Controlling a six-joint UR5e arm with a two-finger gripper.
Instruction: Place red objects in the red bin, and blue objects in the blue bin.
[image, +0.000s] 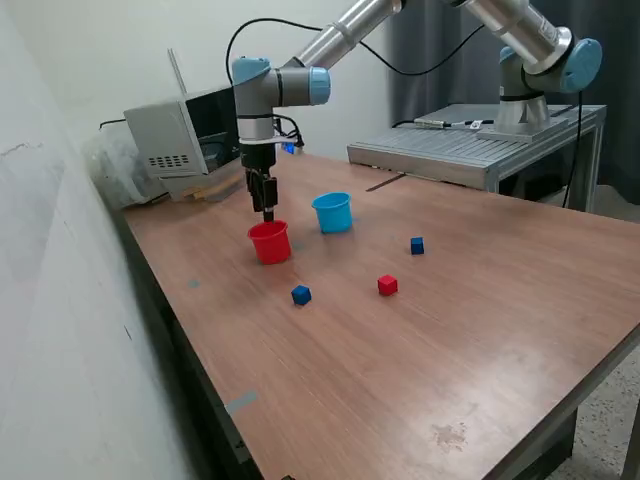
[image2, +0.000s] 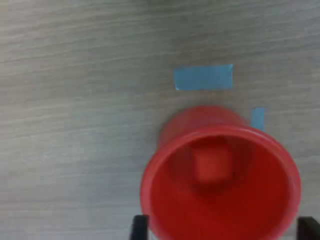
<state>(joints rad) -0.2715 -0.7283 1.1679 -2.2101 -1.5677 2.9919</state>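
Observation:
The red bin (image: 270, 242) stands on the wooden table, and my gripper (image: 267, 212) hangs straight above its mouth. In the wrist view the red bin (image2: 220, 185) takes up the lower middle and right of the frame; one red cube (image2: 211, 164) shows inside it, slightly blurred. My fingertips (image2: 140, 227) sit wide apart on either side of the rim, so the gripper (image2: 223, 230) is open and holds nothing. The light blue bin (image: 332, 212) stands just to the exterior view's right of the red one. On the table lie a red cube (image: 387, 285) and two blue cubes (image: 301, 294) (image: 417, 245).
A grey box-shaped device (image: 175, 135) sits at the back on the exterior view's left. A metal platform (image: 450, 150) carries the arm's base (image: 540, 80) at the back right. Two blue tape patches (image2: 203, 77) are stuck to the table by the red bin.

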